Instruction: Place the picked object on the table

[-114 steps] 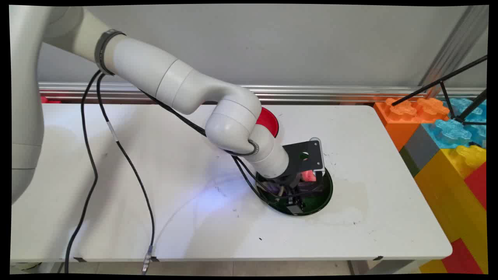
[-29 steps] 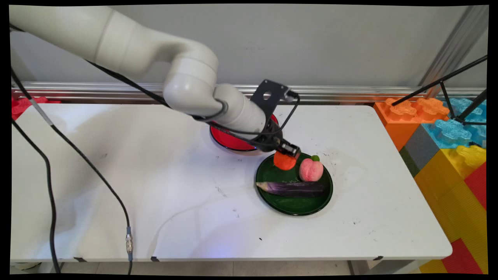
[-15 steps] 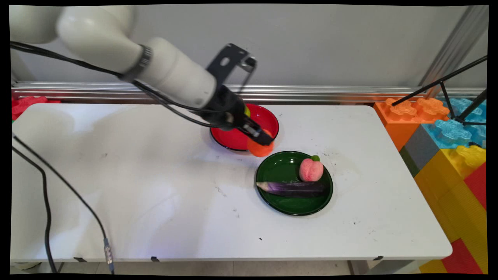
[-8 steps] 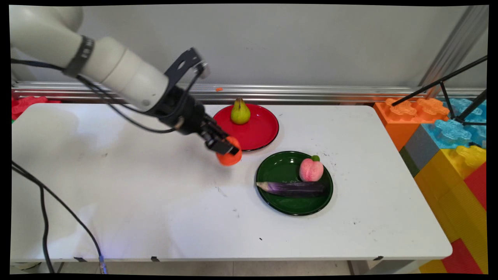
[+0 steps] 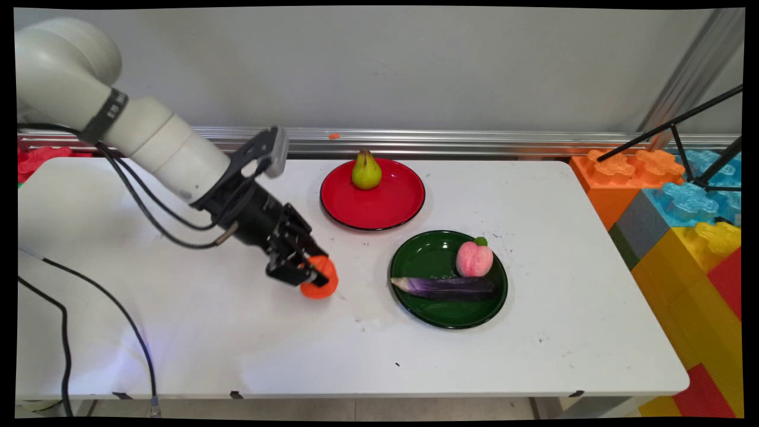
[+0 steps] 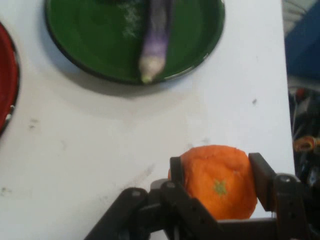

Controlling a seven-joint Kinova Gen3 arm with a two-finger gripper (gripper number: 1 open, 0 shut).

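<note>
Two fingers (image 6: pixel 262 181) clamp one orange (image 5: pixel 320 283); two plates (image 5: pixel 372 213) nearby.

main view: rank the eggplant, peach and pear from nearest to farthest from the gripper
Gripper is shut on the orange, left of both plates.
1. Eggplant: on the green plate, its pale tip pointing toward the gripper.
2. Pear and peach: too close to call. The pear stands on the red plate by the wall; the peach sits on the green plate's far side.

- Robotics lab, by the look of it.
- White surface (image 5: pixel 533 196) against a bare wall (image 5: pixel 415 65).
- Giant toy blocks (image 5: pixel 682 225) stacked alongside.
- Tripod legs (image 5: pixel 682 133) at right.
</note>
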